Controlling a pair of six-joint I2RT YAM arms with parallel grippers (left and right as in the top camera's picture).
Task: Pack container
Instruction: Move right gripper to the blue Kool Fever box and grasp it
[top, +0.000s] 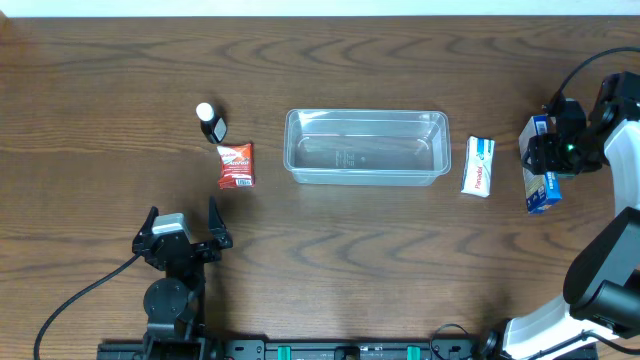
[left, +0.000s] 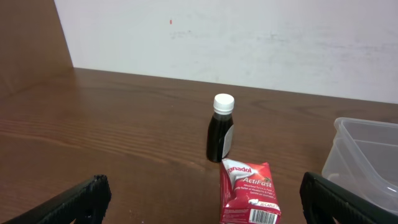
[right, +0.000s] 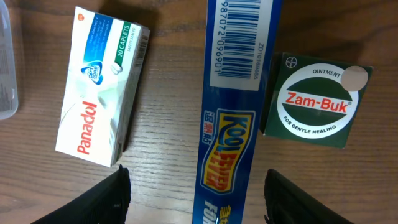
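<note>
The clear plastic container (top: 365, 147) stands empty at the table's middle; its corner shows in the left wrist view (left: 367, 155) and its edge in the right wrist view (right: 5, 62). My right gripper (top: 545, 155) (right: 199, 199) is open and hovers over a long blue Kool Fever box (top: 541, 188) (right: 233, 112), a finger on each side, not touching it. My left gripper (top: 183, 228) (left: 202, 208) is open and empty, just short of a red Panadol ActiFast box (top: 236, 165) (left: 250, 193).
A dark bottle with a white cap (top: 211, 122) (left: 221, 130) stands behind the red box. A white Panadol box (top: 478, 165) (right: 99, 90) lies right of the container. A green Zam-Buk box (right: 317, 99) lies beside the blue box.
</note>
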